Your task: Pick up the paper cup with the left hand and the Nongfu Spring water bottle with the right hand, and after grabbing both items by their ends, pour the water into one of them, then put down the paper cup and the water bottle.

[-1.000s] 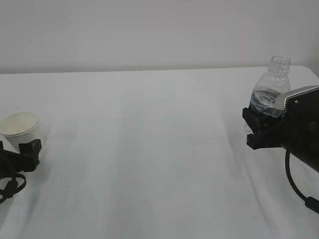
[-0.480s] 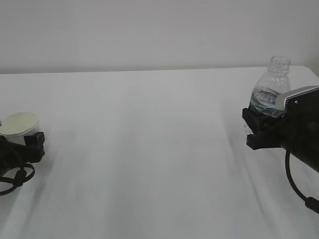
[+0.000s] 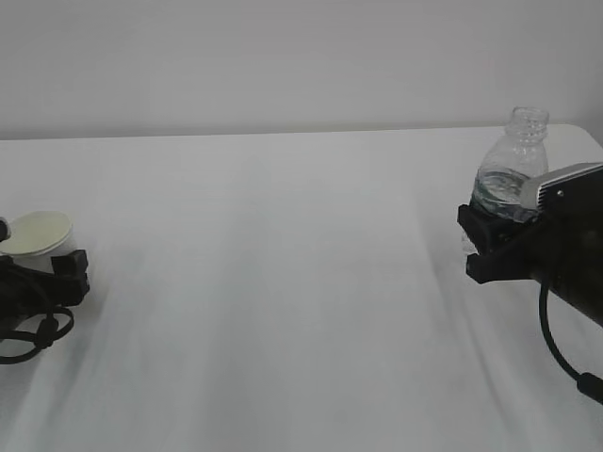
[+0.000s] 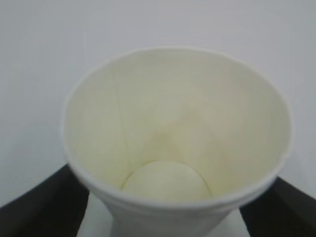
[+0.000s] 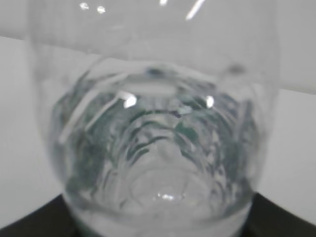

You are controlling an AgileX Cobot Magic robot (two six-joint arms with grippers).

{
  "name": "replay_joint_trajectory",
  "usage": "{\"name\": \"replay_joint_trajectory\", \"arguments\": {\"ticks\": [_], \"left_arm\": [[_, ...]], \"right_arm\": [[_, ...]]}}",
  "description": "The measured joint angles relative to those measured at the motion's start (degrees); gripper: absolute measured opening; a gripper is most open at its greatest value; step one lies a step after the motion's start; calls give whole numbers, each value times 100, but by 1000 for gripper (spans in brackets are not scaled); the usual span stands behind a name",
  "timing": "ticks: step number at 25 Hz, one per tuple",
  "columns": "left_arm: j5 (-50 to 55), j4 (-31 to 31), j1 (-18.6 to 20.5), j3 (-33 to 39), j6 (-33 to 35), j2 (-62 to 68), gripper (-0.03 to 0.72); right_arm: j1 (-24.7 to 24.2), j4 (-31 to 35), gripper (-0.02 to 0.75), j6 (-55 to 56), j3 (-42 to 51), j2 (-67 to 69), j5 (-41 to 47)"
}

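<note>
Basically smooth wht paper cup (image 4: 173, 148), cream inside; ribbed clear bottle (image 5: 158, 148) w/ water.

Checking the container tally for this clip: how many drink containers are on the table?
2. The paper cup sits at the far left edge between the left arm's fingers; the water bottle stands at the far right, by the right arm. None appear hidden.

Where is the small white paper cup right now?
The small white paper cup sits at the table's far left in the exterior view, between the left gripper's black fingers.
</note>
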Motion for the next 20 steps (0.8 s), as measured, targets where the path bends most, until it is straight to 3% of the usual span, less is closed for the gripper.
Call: {"name": "replay_joint_trajectory", "arguments": {"ticks": [15, 20], "left_arm": [[0, -149, 0, -208, 0, 141, 681], [0, -149, 0, -208, 0, 141, 622]], "right_arm": [[0, 0, 393, 0, 0, 0, 0], [0, 0, 393, 0, 0, 0, 0]]}}
